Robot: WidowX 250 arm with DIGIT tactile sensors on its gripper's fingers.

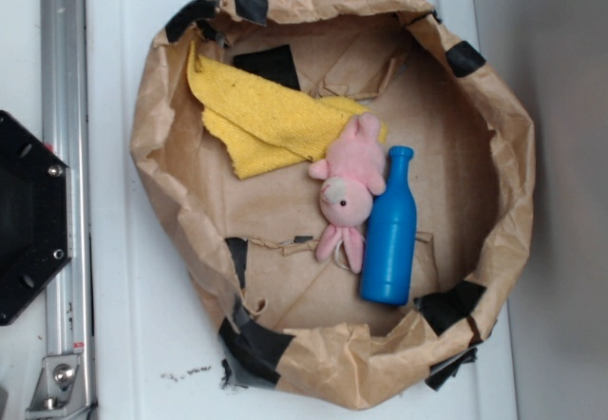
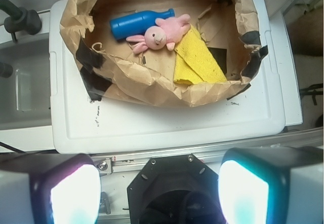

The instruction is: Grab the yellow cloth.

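The yellow cloth [image 1: 261,121] [image 2: 198,59] lies crumpled inside the brown paper basin [image 1: 494,116] [image 2: 152,84], in its upper left part in the exterior view, touching the pink plush rabbit [image 1: 350,187] [image 2: 159,35]. My gripper [image 2: 159,193] is open, its two pale fingers [image 2: 76,196] far apart with nothing between them. It hovers high over the black robot base [image 2: 172,188], well short of the basin and the cloth. The gripper does not show in the exterior view.
A blue plastic bottle [image 1: 391,230] [image 2: 136,23] lies beside the rabbit. The basin's rim is crinkled, patched with black tape [image 1: 252,339], and stands on a white lid [image 2: 167,122]. An aluminium rail [image 1: 65,182] and the black base [image 1: 28,216] lie to the left.
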